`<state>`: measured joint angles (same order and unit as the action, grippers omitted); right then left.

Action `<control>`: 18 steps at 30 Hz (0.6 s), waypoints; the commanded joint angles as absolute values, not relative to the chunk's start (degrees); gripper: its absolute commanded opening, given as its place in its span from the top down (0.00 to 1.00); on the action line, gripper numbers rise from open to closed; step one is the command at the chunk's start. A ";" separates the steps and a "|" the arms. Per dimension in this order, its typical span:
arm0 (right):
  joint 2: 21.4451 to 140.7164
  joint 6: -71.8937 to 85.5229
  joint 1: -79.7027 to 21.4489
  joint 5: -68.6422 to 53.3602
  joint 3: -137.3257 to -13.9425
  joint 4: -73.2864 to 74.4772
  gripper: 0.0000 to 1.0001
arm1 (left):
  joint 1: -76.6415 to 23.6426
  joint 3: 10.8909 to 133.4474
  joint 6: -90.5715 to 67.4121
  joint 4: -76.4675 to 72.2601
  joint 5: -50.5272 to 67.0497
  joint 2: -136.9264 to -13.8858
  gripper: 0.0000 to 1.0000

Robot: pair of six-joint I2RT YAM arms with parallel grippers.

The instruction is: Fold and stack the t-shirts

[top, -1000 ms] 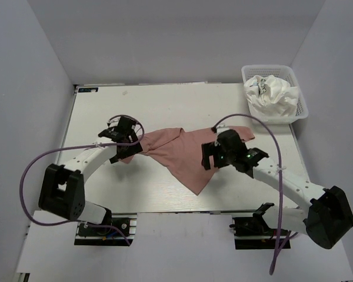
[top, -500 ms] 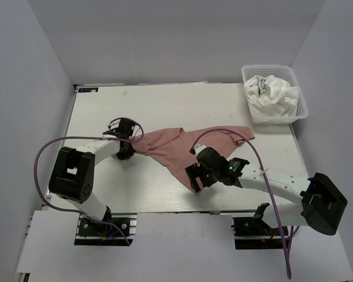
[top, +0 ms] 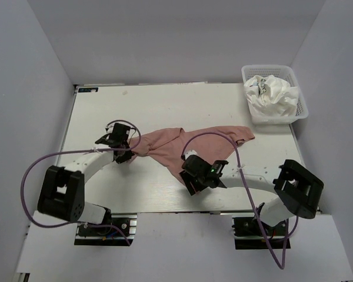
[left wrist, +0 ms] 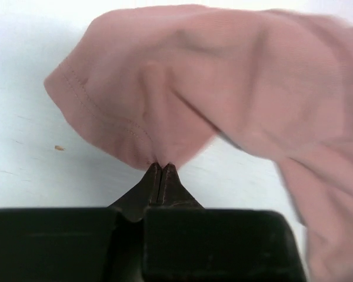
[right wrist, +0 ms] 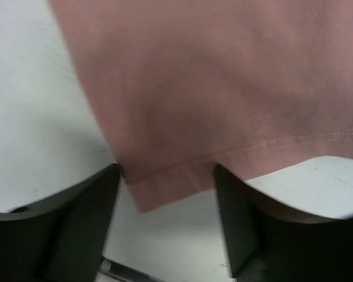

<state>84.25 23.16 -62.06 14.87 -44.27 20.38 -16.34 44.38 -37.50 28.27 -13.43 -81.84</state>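
Observation:
A dusty pink t-shirt (top: 165, 150) lies crumpled across the middle of the table. My left gripper (top: 128, 151) is at its left end. The left wrist view shows that gripper (left wrist: 160, 165) shut on a pinch of the pink cloth (left wrist: 194, 76) beside a stitched hem. My right gripper (top: 189, 180) is at the shirt's near corner. In the right wrist view it (right wrist: 167, 176) stands open, and the hemmed corner of the pink shirt (right wrist: 223, 76) lies between its dark fingers (right wrist: 76, 223). White t-shirts (top: 272, 97) with dark print are bundled at the back right.
The white t-shirts sit in a white mesh basket (top: 302, 110) at the table's back right corner. Purple cables loop off both arms above the table. Grey walls close in the left, back and right sides.
My left gripper has shut on the pink shirt's left end. My right arm has swung left and nearer, from the shirt's middle to its near corner, and its jaws have narrowed slightly.

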 commanded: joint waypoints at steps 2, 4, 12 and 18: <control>87.71 27.42 -62.14 19.86 -45.18 18.28 0.34 | -16.61 44.82 -37.71 29.00 -9.59 -72.61 1.00; 88.42 28.73 -62.14 20.91 -45.35 19.41 0.74 | -17.13 46.22 -37.71 30.40 -9.58 -70.94 1.00; 78.53 30.15 -62.05 35.04 -54.20 30.83 1.00 | -17.14 55.09 -37.62 33.05 -7.47 -63.38 1.00; 64.64 24.98 -61.61 48.41 -66.94 34.98 1.00 | -17.14 70.54 -35.34 32.79 -7.99 -59.68 1.00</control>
<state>72.25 27.70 -61.87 37.65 -59.77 32.51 -16.97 63.20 -37.23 34.33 -8.12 -62.98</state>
